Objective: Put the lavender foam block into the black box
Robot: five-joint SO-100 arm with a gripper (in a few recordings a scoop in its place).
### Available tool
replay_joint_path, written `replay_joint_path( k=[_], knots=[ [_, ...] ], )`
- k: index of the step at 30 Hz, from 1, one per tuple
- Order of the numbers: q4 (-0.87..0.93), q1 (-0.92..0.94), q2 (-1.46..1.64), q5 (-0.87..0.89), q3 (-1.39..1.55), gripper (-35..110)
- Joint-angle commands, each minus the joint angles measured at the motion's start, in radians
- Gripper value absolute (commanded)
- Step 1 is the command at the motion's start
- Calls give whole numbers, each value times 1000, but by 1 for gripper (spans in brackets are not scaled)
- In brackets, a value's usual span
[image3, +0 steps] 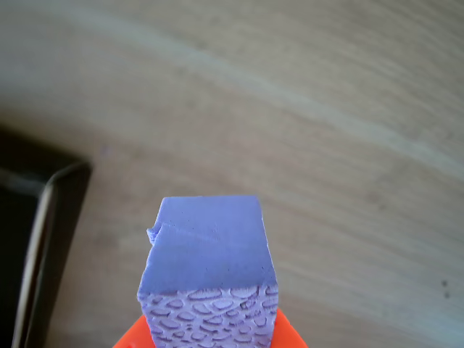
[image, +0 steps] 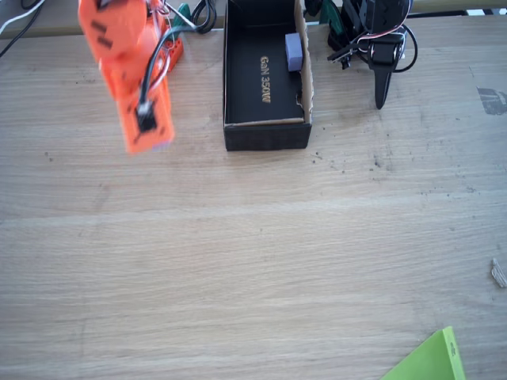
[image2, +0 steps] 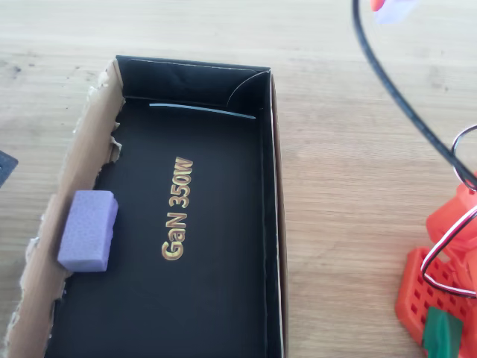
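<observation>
The lavender foam block (image3: 209,264) is a small pale purple cuboid, close up in the wrist view and clamped between orange fingers (image3: 290,339). My orange gripper (image: 152,144) hangs above the bare table, left of the black box (image: 265,134), and is shut on the block, whose tip (image: 164,146) peeks out below. That tip (image2: 393,9) also shows at the overhead view's top left. The black box (image2: 194,78) is open-topped with gold lettering on its floor, and its corner (image3: 43,217) shows at the wrist view's left. Another lavender block (image2: 88,230) lies inside against the brown wall.
The arm's orange base (image2: 440,291) and its cables stand left of the box in the overhead view. A green sheet corner (image: 432,360) lies at the table's front right. Open wooden table spreads in front of the box.
</observation>
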Motion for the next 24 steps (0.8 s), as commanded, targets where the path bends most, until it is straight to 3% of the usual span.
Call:
replay_joint_path(
  k=[1, 8, 13, 24],
  knots=[
    [11, -14, 206, 15, 104, 0],
    [3, -135, 299, 8, 199, 0],
    [3, -333, 333, 54, 206, 0],
    [-126, -815, 114, 497, 115, 0]
  ],
)
